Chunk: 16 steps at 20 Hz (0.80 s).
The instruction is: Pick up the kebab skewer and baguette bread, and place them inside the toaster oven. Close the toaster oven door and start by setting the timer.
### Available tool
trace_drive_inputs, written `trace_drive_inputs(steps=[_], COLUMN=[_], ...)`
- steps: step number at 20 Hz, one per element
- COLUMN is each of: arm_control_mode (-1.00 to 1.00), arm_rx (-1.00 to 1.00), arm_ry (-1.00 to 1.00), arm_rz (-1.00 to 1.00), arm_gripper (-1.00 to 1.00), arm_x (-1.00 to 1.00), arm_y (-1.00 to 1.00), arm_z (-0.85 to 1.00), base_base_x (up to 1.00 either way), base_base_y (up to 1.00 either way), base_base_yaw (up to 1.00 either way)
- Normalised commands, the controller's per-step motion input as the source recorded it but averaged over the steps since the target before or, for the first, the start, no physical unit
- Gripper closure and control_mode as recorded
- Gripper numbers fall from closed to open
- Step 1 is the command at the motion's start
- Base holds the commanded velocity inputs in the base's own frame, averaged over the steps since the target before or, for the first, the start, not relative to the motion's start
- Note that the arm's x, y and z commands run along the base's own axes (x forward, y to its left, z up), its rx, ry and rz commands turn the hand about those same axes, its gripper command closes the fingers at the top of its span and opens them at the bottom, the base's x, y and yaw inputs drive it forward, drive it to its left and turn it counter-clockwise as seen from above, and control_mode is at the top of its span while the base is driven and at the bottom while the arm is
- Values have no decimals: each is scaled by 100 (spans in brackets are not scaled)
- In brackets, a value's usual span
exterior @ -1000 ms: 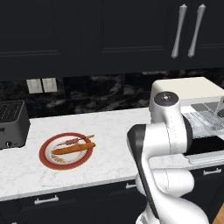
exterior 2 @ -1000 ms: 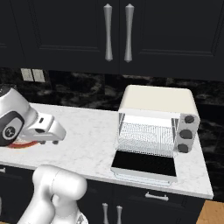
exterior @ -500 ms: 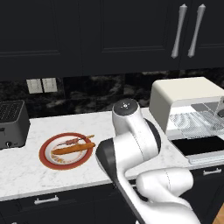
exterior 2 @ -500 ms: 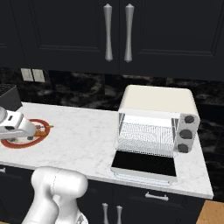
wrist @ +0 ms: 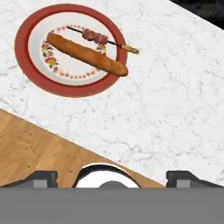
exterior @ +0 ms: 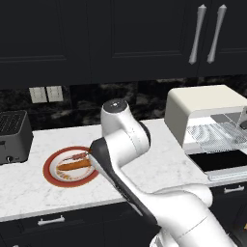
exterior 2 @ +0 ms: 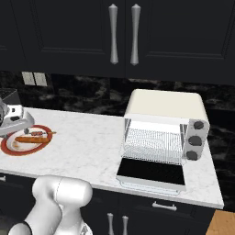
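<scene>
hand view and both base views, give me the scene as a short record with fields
plate: round white plate with red rim, on the white marble counter
bread: long orange-brown baguette, lying on the plate
skewer: thin wooden kebab skewer with meat chunks, beside the baguette, its handle end past the rim
oven: cream-white toaster oven, wire rack bare
door: dark glass door, folded down open
hand: open, holding nothing
</scene>
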Motion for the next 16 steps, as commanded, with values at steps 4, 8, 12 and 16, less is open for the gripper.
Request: trace_drive_inputs(steps=[4,8,12,16], arm_control_mode=[-100,-100,-100,-100], arm_rx=[-1,-14,-17,-4], arm_ry=[16,13,2,1], arm_rz=[39,22,15,13], arm_gripper=[-100,-100,-100,-100], arm_x=[78,46,15,32], arm_y=[48,53,12,0], arm_z=[-44,-44,-43,-43], base_base_x=[0,0,0,0], base_base_y=[0,0,0,0], base_base_yaw=[0,0,0,0])
